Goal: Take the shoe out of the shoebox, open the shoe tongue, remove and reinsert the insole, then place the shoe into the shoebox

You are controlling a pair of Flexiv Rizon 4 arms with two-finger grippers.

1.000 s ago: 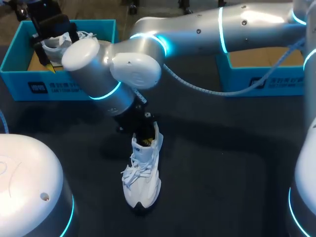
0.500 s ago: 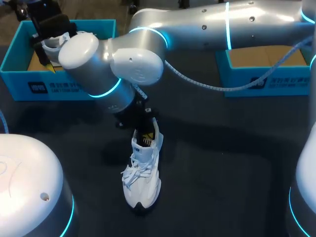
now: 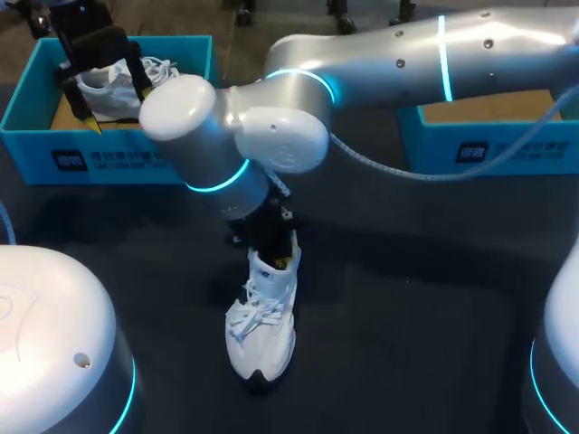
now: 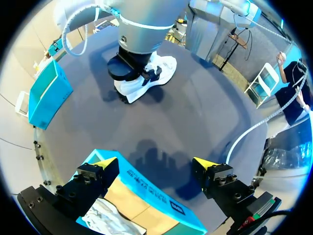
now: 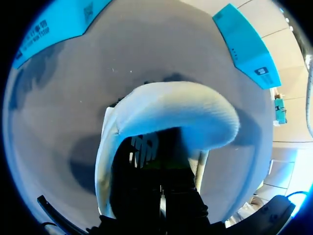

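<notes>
A white shoe (image 3: 261,316) stands on the dark table, toe toward me. My right arm reaches across from the right, and its gripper (image 3: 274,256) is down inside the shoe's opening. In the right wrist view that gripper (image 5: 163,198) is shut. It sits over the dark insole (image 5: 144,147), inside the white heel collar, and I see nothing held. My left gripper (image 3: 99,68) hangs open over the left blue shoebox (image 3: 36,99). A second white shoe (image 4: 110,218) lies in that box beneath its yellow fingertips (image 4: 105,164).
Another blue shoebox (image 3: 470,145) stands at the back right, partly behind my right arm. The right arm's thick wrist (image 4: 139,36) covers the shoe's heel (image 4: 128,92) in the left wrist view.
My right arm has shifted to the right and its gripper has moved a little inside the shoe, nudging the heel slightly right. The left gripper has not moved.
</notes>
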